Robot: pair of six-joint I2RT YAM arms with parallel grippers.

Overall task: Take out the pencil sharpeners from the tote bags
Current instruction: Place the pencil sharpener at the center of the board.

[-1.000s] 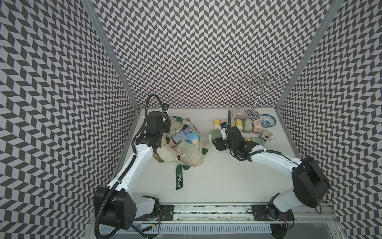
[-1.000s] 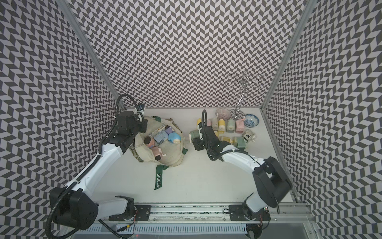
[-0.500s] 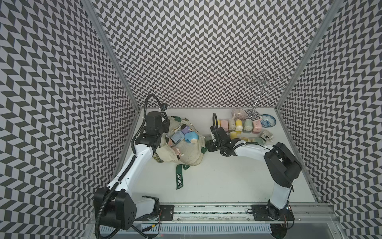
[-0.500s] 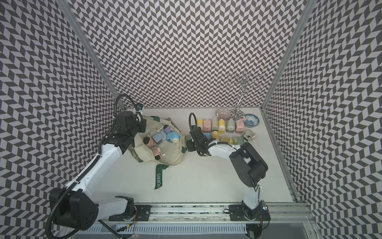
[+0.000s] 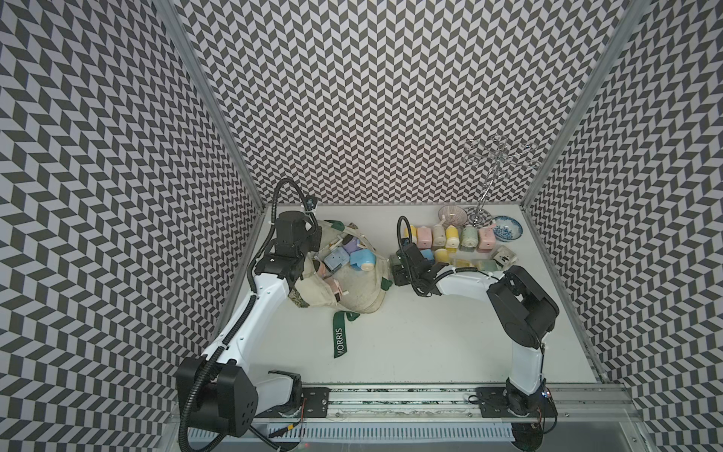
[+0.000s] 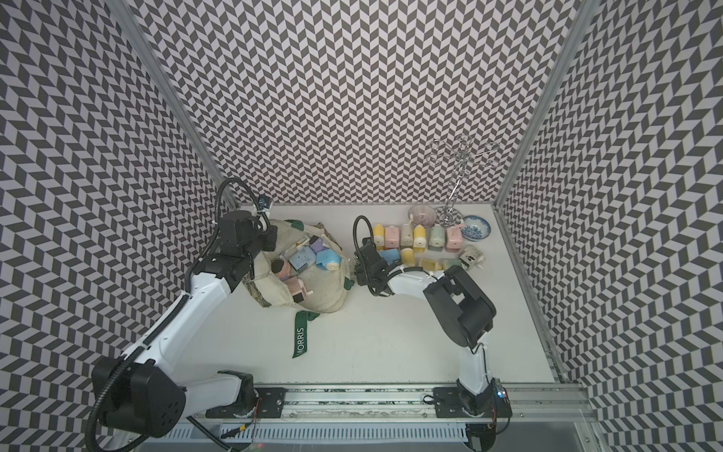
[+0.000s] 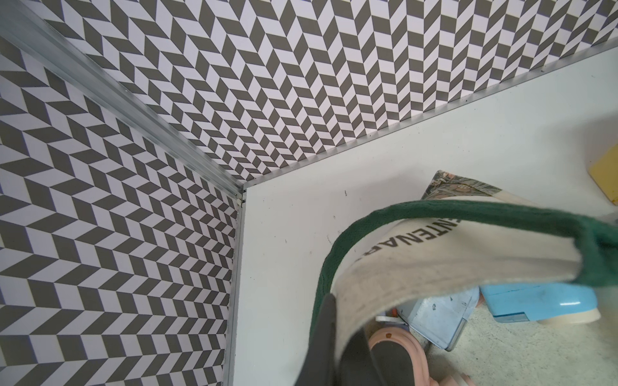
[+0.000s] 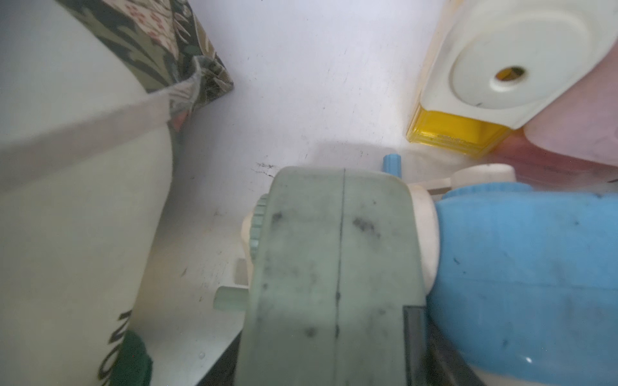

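Setting down looks like the step in hand: the right gripper (image 5: 396, 267) has its jaws partway apart around a green sharpener (image 8: 334, 267), low over the table (image 5: 430, 332), between the tote bag (image 5: 352, 285) and a blue sharpener (image 8: 518, 267) right against it. Next, I judge, it must let go, lift clear and reach into the bag, where about 5 sharpeners (image 5: 362, 258) lie in the mouth. The left gripper (image 7: 334, 337) is pinched fully shut on the bag's green-edged rim, holding the mouth up. Roughly 11 sharpeners (image 5: 450, 236) sit in rows near 2 bowls (image 5: 507, 228) and a wire stand (image 5: 487, 184). The bag's patterned corner lies close beside the right gripper, crowding the path back.
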